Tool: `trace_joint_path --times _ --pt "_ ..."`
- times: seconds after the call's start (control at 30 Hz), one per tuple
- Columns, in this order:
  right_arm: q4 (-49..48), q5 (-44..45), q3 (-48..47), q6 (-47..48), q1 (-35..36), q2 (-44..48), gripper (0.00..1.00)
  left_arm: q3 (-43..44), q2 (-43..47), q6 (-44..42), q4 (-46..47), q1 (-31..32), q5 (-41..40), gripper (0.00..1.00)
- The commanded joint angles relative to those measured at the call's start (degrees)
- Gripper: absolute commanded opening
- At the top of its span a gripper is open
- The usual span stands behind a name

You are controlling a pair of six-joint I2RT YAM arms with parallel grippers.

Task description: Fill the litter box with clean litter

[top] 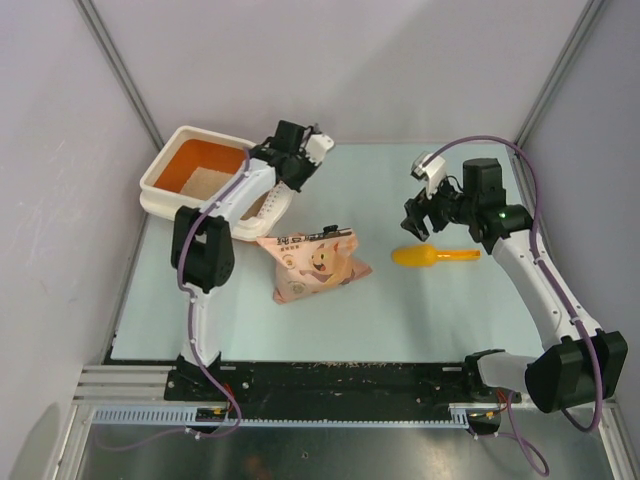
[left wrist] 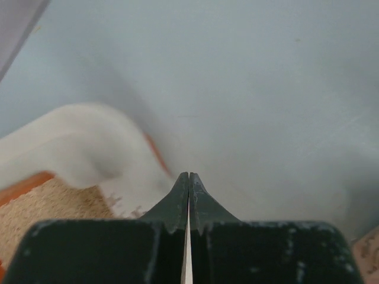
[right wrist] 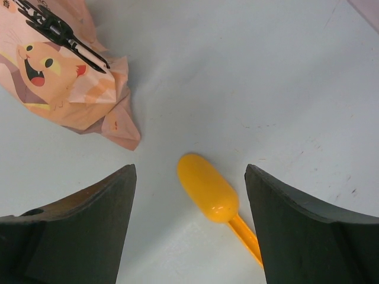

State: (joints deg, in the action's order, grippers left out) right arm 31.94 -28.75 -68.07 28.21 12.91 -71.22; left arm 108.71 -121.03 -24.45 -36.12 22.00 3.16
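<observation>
The cream-white litter box (top: pixel 158 193) sits at the table's far left, its orange inner wall showing and pale beige clean litter (top: pixel 205 181) covering part of its floor. My left gripper (top: pixel 291 158) hovers at the box's right corner. In the left wrist view the gripper (left wrist: pixel 189 176) is shut with nothing between its fingers, and the blurred box rim (left wrist: pixel 80 135) and litter (left wrist: pixel 41 208) lie to its left. My right gripper (top: pixel 421 221) hangs open above the orange scoop (top: pixel 436 256). The right wrist view shows the scoop (right wrist: pixel 208 188) lying on the table between the spread fingers of that gripper (right wrist: pixel 190 168).
A pink cartoon-printed bag (top: pixel 316 262) lies on its side in the middle of the table, just in front of the box. A black clip (right wrist: pixel 64 34) pinches its top. Grey walls close in the table on the left, back and right.
</observation>
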Motion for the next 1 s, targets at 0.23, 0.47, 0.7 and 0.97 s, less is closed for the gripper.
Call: trace_joint_path --times 0.23,0.47,0.7,0.97 --pt "-1.9 -1.0 0.7 -3.0 -1.2 1.9 0.81 2.7 6.0 3.5 -1.4 -1.7 1.7 0.02" --pt "-4.2 -1.5 0.7 -4.8 -0.9 0.3 0.82 -5.1 10.0 3.6 -1.5 -7.9 0.8 0.02" --pt "-4.8 0.0 0.7 -6.0 0.3 -0.1 0.84 -9.8 7.7 1.8 -1.7 -9.3 -1.3 0.06" --pt "-3.9 0.2 1.2 -5.8 -0.9 1.2 0.85 -11.1 6.2 3.0 -2.1 -7.3 2.5 0.07"
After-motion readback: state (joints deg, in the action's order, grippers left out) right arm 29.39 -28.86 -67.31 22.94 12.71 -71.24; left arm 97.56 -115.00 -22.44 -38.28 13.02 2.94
